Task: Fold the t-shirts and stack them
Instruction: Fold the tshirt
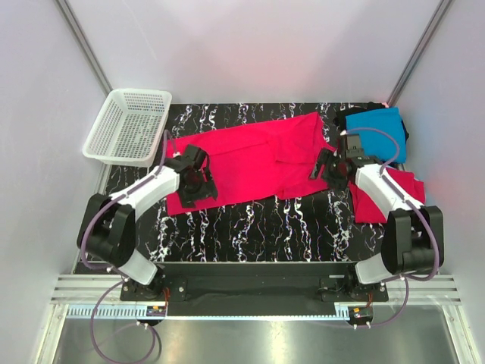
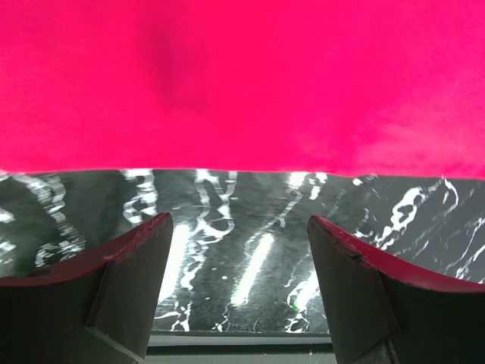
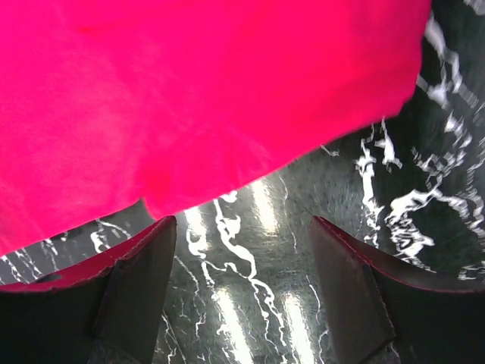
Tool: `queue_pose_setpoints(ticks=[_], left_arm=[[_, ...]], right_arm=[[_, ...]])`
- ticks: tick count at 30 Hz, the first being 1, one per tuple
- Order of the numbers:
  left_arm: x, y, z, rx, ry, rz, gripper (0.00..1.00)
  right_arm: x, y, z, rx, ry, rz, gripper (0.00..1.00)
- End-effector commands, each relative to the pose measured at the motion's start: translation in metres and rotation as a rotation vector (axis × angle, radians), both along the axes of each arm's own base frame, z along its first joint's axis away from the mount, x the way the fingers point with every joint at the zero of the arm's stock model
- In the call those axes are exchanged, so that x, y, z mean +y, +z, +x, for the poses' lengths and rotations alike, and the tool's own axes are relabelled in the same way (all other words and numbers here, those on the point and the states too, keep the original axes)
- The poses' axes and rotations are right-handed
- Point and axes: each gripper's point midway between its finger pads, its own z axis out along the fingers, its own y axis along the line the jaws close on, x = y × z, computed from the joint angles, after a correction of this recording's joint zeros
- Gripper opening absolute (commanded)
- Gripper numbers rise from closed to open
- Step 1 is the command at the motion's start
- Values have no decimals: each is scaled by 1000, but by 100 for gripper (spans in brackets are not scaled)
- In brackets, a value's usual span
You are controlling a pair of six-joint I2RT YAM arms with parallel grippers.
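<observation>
Marble table; red t-shirt spread; left gripper, right gripper wide, empty, angled down at its edges.

The black marbled tabletop bears a red t-shirt spread between the left claw and right claw, and a white basket beyond the left.

no readable text, no labels, no brands, no numbers

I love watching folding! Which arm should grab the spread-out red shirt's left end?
Left, probably. The left gripper hangs open at that end of the spread pinkish-red cloth t-shirt; the right gripper is at its opposite end.
</observation>
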Motion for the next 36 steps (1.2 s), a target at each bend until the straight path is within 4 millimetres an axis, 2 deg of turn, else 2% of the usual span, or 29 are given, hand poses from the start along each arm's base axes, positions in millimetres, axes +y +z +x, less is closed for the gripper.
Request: queue_pose_setpoints(ticks=[1,2,5,7,8,10,12,14,18,21,25,26,31,33,35,36], left_arm=[[-35,15,27,-86,-96,-94,77],[-44,16,29,-85,-118,-125,77],[-65,16,40,-90,-175,-182,77],[-82,18,49,-104,-212,-224,77],[-88,18,53,-110,-227,-238,77],[-107,27,63,-141,-267,-279,77],[-124,22,65,-126,-301,-305,77],[-142,24,71,-129,-329,-342,77],[-172,27,70,-136,-371,-375,77],[-190,28,70,-148,-385,-399,77],[-217,28,68,-162,-430,-434,77],[-227,32,67,-177,-449,-444,77],[-250,19,58,-151,-496,-451,77],[-258,15,54,-143,-512,-451,77],[-263,11,49,-131,-522,-452,77],[-265,11,48,-132,-527,-452,77]], right_arm=[[-5,-13,10,-38,-94,42,78],[-8,-22,7,-16,-122,72,78],[-21,-32,11,-13,-175,122,77],[-26,-34,14,-13,-187,130,77],[-40,-33,18,-20,-218,127,77],[-48,-35,21,-21,-238,130,76],[-55,-34,24,-21,-256,168,76],[-56,-40,25,-9,-268,215,76],[-55,-54,25,18,-276,270,73],[-51,-67,27,56,-264,296,65],[-48,-75,28,78,-262,309,39],[-48,-76,27,80,-262,308,36],[-49,-77,23,78,-255,295,29],[-49,-79,22,84,-249,292,18],[-47,-76,24,78,-231,299,3],[-47,-73,24,72,-227,301,0]])
